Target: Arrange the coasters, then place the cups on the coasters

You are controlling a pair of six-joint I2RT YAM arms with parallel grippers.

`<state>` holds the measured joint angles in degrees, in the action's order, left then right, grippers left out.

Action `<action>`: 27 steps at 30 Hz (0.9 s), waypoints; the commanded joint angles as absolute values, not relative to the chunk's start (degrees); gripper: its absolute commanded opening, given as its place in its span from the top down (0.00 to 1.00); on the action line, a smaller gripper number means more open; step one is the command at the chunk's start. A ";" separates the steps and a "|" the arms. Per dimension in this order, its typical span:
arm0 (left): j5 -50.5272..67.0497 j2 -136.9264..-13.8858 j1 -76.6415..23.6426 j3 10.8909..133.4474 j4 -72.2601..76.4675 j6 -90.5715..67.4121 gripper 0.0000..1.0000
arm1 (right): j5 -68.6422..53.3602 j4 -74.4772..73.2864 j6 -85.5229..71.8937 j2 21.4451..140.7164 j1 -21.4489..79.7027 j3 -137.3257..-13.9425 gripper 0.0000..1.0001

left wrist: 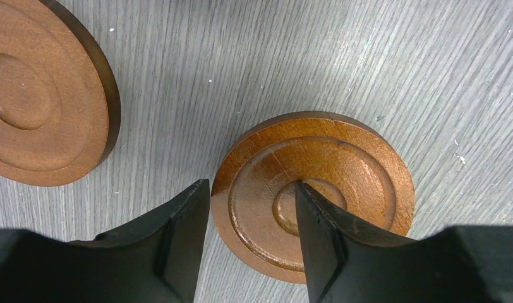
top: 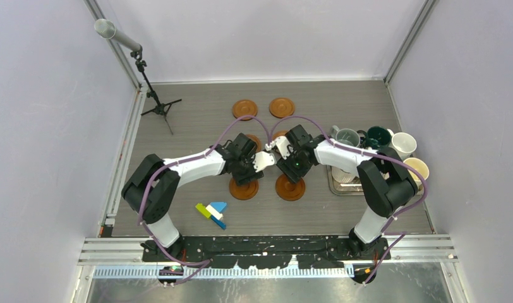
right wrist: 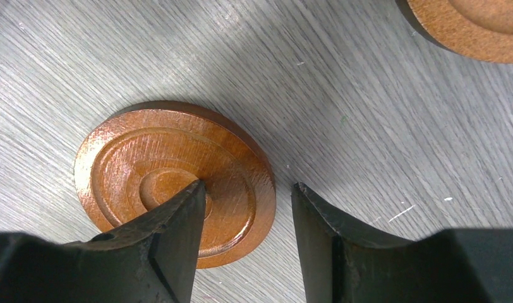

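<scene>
Left wrist view showed a glossy reddish-brown, ring-grooved coaster [left wrist: 342,170] flat on the table [left wrist: 304,63], left fingers [left wrist: 178,240] apart astride its rim. Right fingers [right wrist: 172,233] stood apart over another coaster [right wrist: 146,158].

Six round reddish-brown wooden coasters [top: 282,107] lie on the grey wood-grain counter [top: 191,120] in two columns of three: a far pair, a middle pair partly under the arms, and a near pair. Handled ceramic mugs [top: 404,144] cluster to their right, around the rectangular steel tray [top: 341,189]. Small coloured blocks [top: 211,211] lie before the left column.
</scene>
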<state>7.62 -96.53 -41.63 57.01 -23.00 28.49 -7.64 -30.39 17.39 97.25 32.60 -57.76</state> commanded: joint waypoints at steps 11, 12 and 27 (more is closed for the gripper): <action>9.10 -93.90 -41.16 57.27 -28.05 28.19 0.37 | -5.39 -32.67 16.14 94.44 32.68 -62.73 0.35; 9.42 -92.99 -41.16 57.55 -28.69 28.03 0.35 | -5.61 -33.42 16.07 93.81 32.64 -63.43 0.35; 8.66 -79.59 -38.25 64.89 -36.98 18.21 0.00 | -8.36 -45.38 12.06 81.36 29.20 -74.33 0.21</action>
